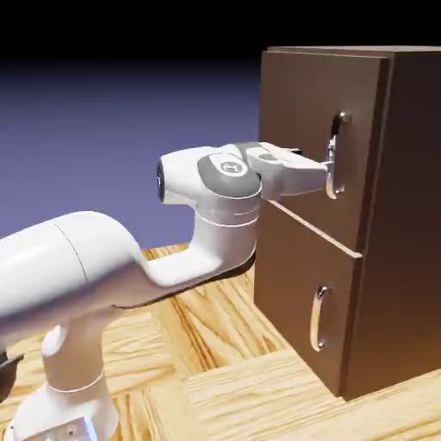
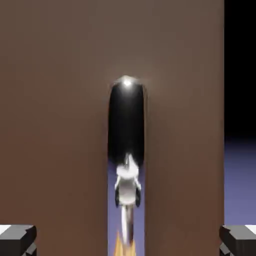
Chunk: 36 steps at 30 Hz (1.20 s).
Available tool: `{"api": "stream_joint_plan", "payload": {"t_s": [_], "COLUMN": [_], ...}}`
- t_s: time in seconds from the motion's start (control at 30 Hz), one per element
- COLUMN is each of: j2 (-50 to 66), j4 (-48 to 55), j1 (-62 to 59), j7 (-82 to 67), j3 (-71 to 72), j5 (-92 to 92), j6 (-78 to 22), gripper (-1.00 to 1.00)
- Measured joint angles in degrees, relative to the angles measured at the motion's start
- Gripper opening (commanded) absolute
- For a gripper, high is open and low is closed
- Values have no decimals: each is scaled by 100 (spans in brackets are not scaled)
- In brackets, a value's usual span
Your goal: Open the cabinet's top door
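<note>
The step in hand, as I judge it, is to bring the gripper (image 1: 327, 166) to the handle (image 1: 333, 188) of the top door (image 1: 301, 108), before any pulling begins. The top door is in the upper part of the cabinet (image 1: 412, 181), above the lower door (image 1: 291, 276), and it looks closed, lying flat with the front. Its handle stands upright, near the door's edge at the exterior view's right.

The jaws are wide open and have hold of nothing. In the hand view the two fingertips (image 2: 18, 241) are far apart at the bottom corners, and the handle runs between them, near the middle, with room on both sides. In the exterior view the fingers reach the handle at about its middle part; whether one of them touches it, I cannot tell.

The next move, I think, calls for a small check that the handle is deep enough between the fingers, maybe a little more advance, and then closing them on the bar. After this the arm should pull away from the cabinet, and follow a curve as the door swings. If the fingers close too early, they may catch only the front of the bar and slip off; if they go too deep, they may push against the door
</note>
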Motion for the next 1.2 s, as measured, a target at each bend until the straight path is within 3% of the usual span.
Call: {"api": "stream_joint_plan", "payload": {"t_s": [0.07,0.1,0.17,0.67,1.2], "j2": [84,124,124,-646,-818], "j4": [273,401,401,-2189,-2788], "j1": [415,608,609,-1713,-1851], "j7": [63,92,92,646,916], "j3": [-164,-240,-240,2665,5986], "j5": [-169,-248,-248,1658,4736], "j6": [-133,-195,-195,-2772,-5019], "gripper": [0,-100,-100,-100,-100]}}
